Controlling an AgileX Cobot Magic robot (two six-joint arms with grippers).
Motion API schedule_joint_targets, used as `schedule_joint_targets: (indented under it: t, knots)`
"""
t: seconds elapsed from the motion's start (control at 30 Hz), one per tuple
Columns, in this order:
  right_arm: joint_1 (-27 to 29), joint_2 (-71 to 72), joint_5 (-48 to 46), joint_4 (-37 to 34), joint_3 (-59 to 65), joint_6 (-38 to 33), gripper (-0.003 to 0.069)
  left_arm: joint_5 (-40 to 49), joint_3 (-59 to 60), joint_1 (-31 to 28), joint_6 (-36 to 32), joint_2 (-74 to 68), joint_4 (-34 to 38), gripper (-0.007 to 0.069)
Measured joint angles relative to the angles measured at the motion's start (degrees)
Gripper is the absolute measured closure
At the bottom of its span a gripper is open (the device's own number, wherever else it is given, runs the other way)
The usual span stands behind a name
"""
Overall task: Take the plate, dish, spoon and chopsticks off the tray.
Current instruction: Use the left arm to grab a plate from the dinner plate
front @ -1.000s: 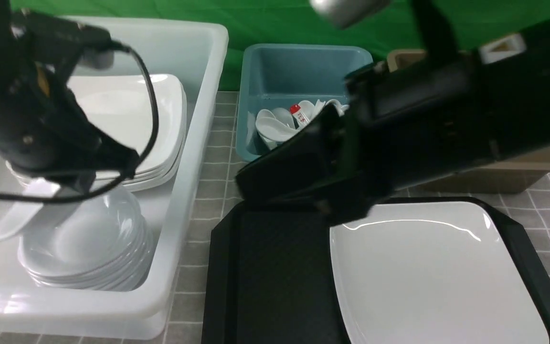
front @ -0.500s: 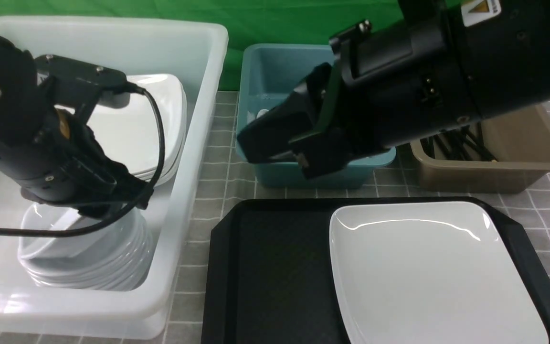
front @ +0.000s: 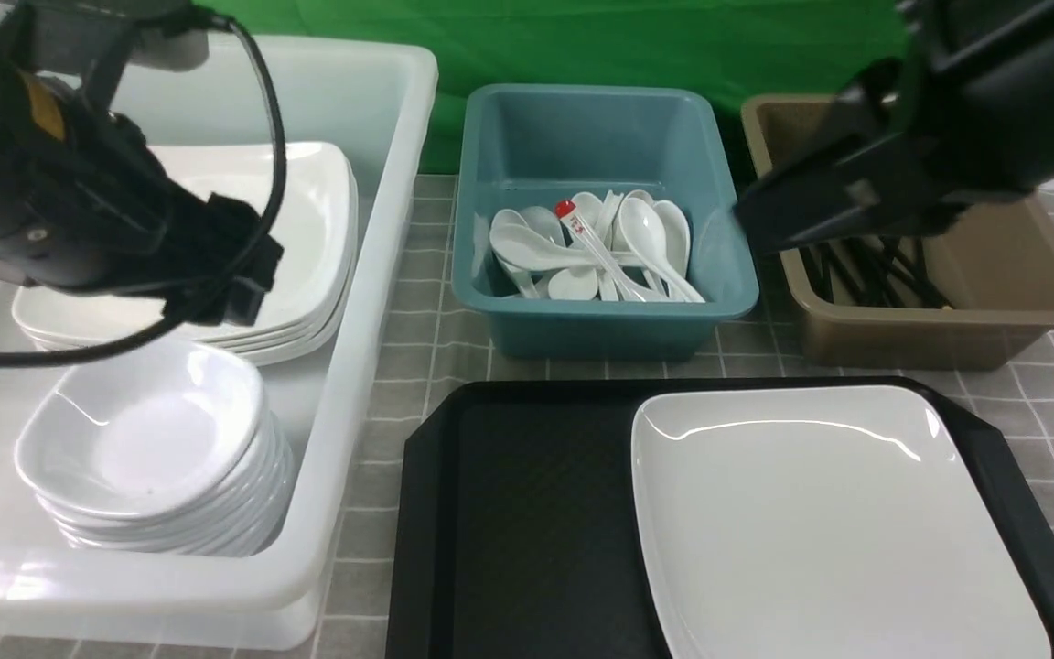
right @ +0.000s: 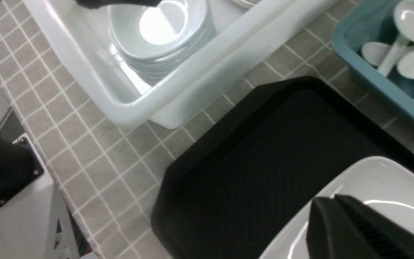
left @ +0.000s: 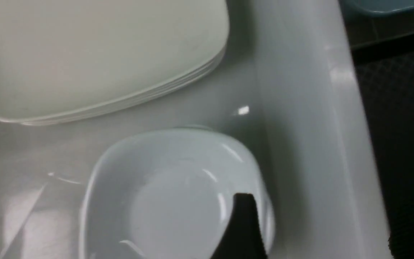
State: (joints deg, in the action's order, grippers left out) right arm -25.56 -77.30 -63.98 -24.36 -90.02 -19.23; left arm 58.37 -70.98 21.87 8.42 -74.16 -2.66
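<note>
The black tray (front: 527, 513) holds only the large white plate (front: 820, 522) on its right half. A small white dish (front: 143, 430) tops a stack in the white tub (front: 381, 275). My left gripper (front: 239, 275) hovers above that stack, open and empty; one finger (left: 243, 226) shows over the dish (left: 171, 194). My right gripper (front: 751, 224) is shut on nothing, raised between the teal bin and the brown tub; its tips (right: 332, 205) show above the plate's edge (right: 383, 187). White spoons (front: 646, 238) lie in the teal bin. Black chopsticks (front: 875, 270) lie in the brown tub.
A stack of large white plates (front: 307, 210) sits at the back of the white tub. The teal bin (front: 600, 320) and brown tub (front: 994, 320) stand behind the tray. A clear stick with a red tip (front: 568, 212) lies among the spoons. Grey tiled tabletop (front: 417, 339) surrounds everything.
My left gripper opened, left the dish on the stack and rose toward the back. My right arm swung from over the teal bin to the right, toward the brown tub.
</note>
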Motion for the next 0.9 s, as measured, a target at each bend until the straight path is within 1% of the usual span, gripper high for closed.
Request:
schedule_joint_targets:
  t: [0.03, 0.07, 0.1, 0.13, 0.17, 0.2, 0.23, 0.3, 0.37, 0.43, 0.47, 0.5, 0.53, 0.63, 0.67, 0.7, 0.8, 0.83, 0.9]
  knots:
    - [0.2, 0.0, -0.2, 0.2, 0.0, 0.0, 0.0624, 0.0, 0.0, 0.1, -0.1, -0.1, 0.5, 0.0158]
    - [1.1, 0.9, -0.8, 1.0, 0.0, 0.0, 0.0624, -0.9, -0.1, 0.6, -0.3, -0.4, 2.7, 0.0179]
    - [2.6, 2.1, -2.3, 2.5, 0.0, 0.0, 0.0623, -2.0, -0.2, 1.7, -0.8, -1.2, 6.0, 0.0242]
    - [3.9, 3.5, -2.8, 4.9, 0.0, 0.2, 0.0623, -2.9, -0.7, 4.1, -1.3, -2.8, 8.4, 0.0326]
    - [4.4, 3.7, -2.8, 5.3, 0.0, 0.3, 0.0623, -3.0, -0.8, 4.1, -1.3, -3.1, 8.7, 0.0339]
    - [5.5, 4.9, -2.8, 7.1, 0.2, 0.7, 0.0623, -3.5, -1.5, 6.1, -1.6, -4.7, 9.6, 0.0409]
    - [7.0, 7.0, -2.8, 10.2, 1.2, 1.4, 0.0622, -3.8, -3.0, 9.3, -2.0, -7.8, 10.3, 0.0517]
    - [9.0, 9.1, -2.8, 13.0, 3.3, 2.1, 0.0622, -3.8, -5.3, 12.8, -2.2, -11.9, 10.8, 0.0582]
    - [11.1, 12.0, -2.8, 14.5, 7.0, 3.3, 0.0622, -4.6, -8.3, 16.2, -2.3, -16.9, 11.1, 0.0606]
    - [12.1, 14.4, -2.8, 15.0, 10.7, 3.9, 0.0622, -6.5, -11.3, 18.8, -2.4, -21.9, 11.2, 0.0606]
    - [12.2, 15.0, -2.8, 15.0, 11.1, 4.0, 0.0622, -6.5, -11.7, 19.0, -2.4, -22.4, 11.2, 0.0606]
    - [12.4, 17.9, -2.8, 15.0, 15.4, 4.5, 0.0622, -8.1, -15.9, 20.7, -2.4, -27.6, 11.2, 0.0589]
    - [12.4, 18.2, -2.8, 15.0, 16.3, 4.5, 0.0622, -8.2, -15.9, 20.8, -2.4, -27.6, 11.2, 0.0584]
    - [12.4, 22.1, -2.7, 14.9, 21.0, 4.7, 0.0622, -8.9, -20.8, 21.3, -2.6, -34.0, 11.0, 0.0524]
    - [12.4, 22.8, -2.7, 14.9, 22.1, 4.7, 0.0622, -8.9, -21.7, 21.3, -2.5, -35.8, 10.7, 0.05]
    - [12.4, 25.0, -2.4, 14.9, 24.0, 4.9, 0.0622, -8.5, -24.5, 21.3, -1.8, -39.5, 9.1, 0.0437]
    - [12.4, 26.8, -1.8, 14.9, 25.2, 5.4, 0.0622, -8.2, -27.2, 21.2, -0.8, -44.0, 6.0, 0.0327]
    - [12.4, 26.9, -1.8, 14.9, 25.2, 5.4, 0.0622, -8.2, -27.4, 21.2, -0.8, -44.3, 5.8, 0.0327]
    - [12.4, 27.9, -1.3, 15.0, 25.3, 6.2, 0.0622, -8.4, -28.9, 21.2, -0.5, -47.9, 3.6, 0.0226]
